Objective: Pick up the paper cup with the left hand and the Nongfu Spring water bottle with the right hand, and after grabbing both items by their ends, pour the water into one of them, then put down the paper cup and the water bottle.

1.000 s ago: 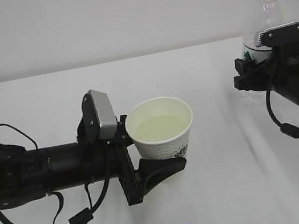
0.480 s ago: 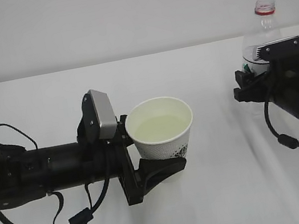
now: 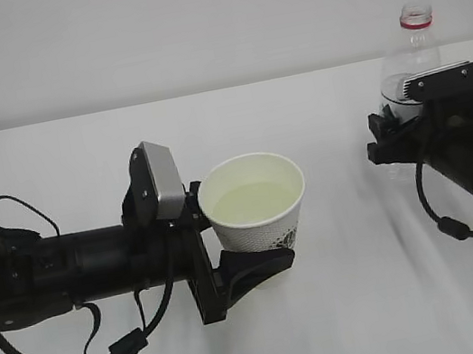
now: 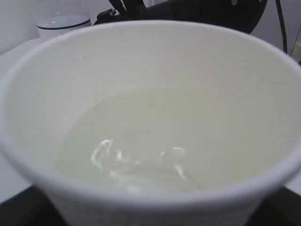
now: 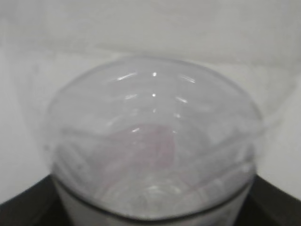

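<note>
At the left, your left hand (image 3: 242, 235) grips the paper cup (image 3: 255, 203) near its base, one jaw on each side, and holds it upright and level over the white table (image 3: 368, 300). The left wrist view looks straight into the cup: the water (image 4: 141, 141) lies in its lower part, well below the rim. Whether the base touches the table cannot be told from these views.

At the right, your right hand (image 3: 394, 135) grasps the Nongfu Spring water bottle (image 3: 412, 54) low on its body, with the red-ringed, uncapped neck pointing up and well apart from the cup. The right wrist view shows the clear body filling the space between the jaws.

With water in the cup and the bottle upright, pouring appears finished; the step in hand is judged to be the put-down. Next, lower each item until its base rests flat on the table, keep the cup level to avoid spilling, and only then release both hands.
</note>
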`<state>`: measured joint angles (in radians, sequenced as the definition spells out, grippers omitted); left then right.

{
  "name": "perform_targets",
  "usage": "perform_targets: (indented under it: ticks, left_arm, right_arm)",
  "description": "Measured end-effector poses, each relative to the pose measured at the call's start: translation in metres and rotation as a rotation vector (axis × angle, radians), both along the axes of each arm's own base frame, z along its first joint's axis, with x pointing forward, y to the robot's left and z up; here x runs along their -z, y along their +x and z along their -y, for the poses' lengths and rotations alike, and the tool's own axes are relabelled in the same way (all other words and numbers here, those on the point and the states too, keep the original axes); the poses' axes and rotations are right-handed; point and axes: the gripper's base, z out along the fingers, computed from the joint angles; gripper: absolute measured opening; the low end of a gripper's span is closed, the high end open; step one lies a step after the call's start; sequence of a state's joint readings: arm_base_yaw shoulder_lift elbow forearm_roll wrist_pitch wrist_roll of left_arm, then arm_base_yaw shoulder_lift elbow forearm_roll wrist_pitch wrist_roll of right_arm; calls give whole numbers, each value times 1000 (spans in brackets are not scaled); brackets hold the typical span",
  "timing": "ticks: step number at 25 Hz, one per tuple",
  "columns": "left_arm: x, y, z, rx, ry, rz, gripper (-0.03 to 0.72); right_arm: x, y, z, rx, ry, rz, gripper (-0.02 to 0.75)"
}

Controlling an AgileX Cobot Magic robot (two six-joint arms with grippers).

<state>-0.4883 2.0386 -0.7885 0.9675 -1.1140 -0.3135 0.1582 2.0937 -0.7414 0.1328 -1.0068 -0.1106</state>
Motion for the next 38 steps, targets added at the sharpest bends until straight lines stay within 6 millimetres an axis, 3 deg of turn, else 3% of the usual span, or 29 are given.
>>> perform_targets:
  ticks: [9,15,28,38]
  left_arm:
    - [0,0,0,-2,-1,0,599]
    - [0,0,0,-2,-1,0,599]
    - [0,0,0,-2,-1,0,599]
    - [0,0,0,-3,-1,-1,599]
  right_arm:
    - [-2,1,-4,-53,-15,34,643]
    - [-3,1,-5,-54,-15,36,648]
    - [0,-26,0,-44,24,35,649]
    - [-16,-48,2,-54,35,44,649]
